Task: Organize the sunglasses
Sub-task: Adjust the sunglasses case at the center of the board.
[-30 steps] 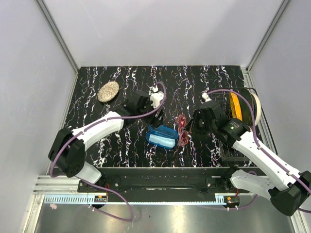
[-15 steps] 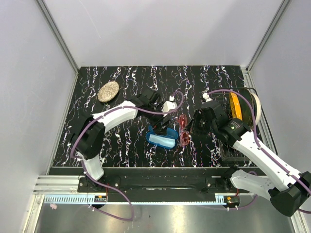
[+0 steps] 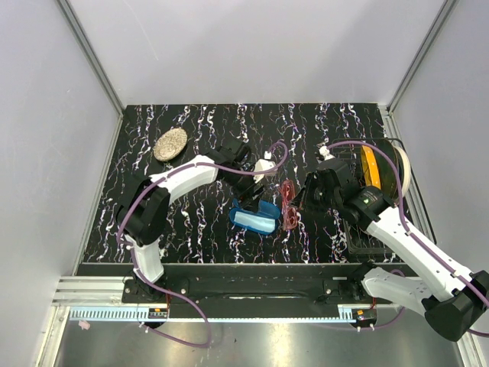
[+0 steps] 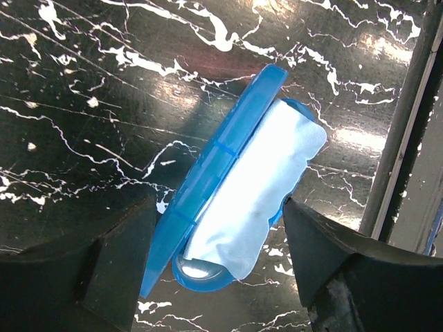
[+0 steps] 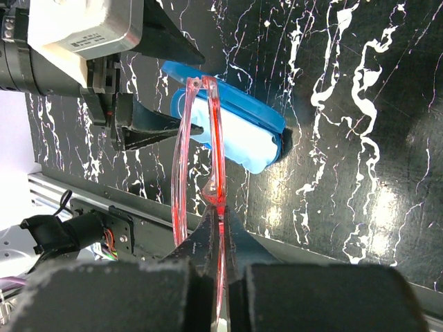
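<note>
Mid-frame in the overhead view, the right gripper (image 5: 221, 252) has its jaws pinched tight on the thin red-pink wire frame of the sunglasses (image 5: 216, 159). It holds them on edge just right of the open blue case (image 3: 254, 218). The left gripper (image 4: 218, 270) hangs over that case with jaws spread wide. It has one finger on either side and grips nothing, and contact with the shell cannot be told. The step in hand appears to be bringing the glasses to the case. The next move likely calls for turning them lengthwise and lowering them gently onto the pale cloth (image 4: 259, 187). The case is a glossy hard oval with its lid tilted up. The cloth inside is soft and rumpled, and the lenses are translucent pink. The table (image 3: 153, 191) is shiny black, veined white like marble.
</note>
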You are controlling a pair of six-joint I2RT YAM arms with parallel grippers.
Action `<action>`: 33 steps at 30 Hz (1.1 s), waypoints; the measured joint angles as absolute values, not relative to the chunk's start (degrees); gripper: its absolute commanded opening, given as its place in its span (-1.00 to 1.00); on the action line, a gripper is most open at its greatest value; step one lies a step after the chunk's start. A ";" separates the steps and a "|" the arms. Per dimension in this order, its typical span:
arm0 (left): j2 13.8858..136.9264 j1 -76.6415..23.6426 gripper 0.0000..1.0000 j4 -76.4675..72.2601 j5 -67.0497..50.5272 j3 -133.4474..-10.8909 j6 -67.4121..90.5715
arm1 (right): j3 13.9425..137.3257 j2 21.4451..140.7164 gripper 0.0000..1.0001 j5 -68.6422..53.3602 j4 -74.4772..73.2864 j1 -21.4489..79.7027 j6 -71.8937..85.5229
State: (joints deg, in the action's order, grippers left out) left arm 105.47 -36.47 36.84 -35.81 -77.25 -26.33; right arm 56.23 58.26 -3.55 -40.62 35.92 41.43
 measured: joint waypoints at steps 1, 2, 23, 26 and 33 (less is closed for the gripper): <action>105.51 -36.45 0.54 37.10 -35.79 -77.25 -26.30 | 56.23 58.26 -1.00 -3.60 -40.62 35.88 41.43; 105.67 -36.45 0.50 37.54 -35.75 -77.34 -26.30 | 56.23 58.26 -1.00 -3.60 -40.62 35.86 41.43; 109.08 -36.27 -0.74 39.88 -31.22 -80.62 -19.90 | 56.23 56.45 -1.00 -3.60 -41.87 35.51 41.89; 109.06 -36.25 -0.87 39.44 -30.33 -80.58 -18.37 | 56.18 56.29 -1.00 -3.60 -41.87 35.51 41.89; 108.60 -36.27 -1.00 38.85 -27.00 -79.99 -12.56 | 55.27 55.70 -1.00 -3.55 -41.87 35.48 42.11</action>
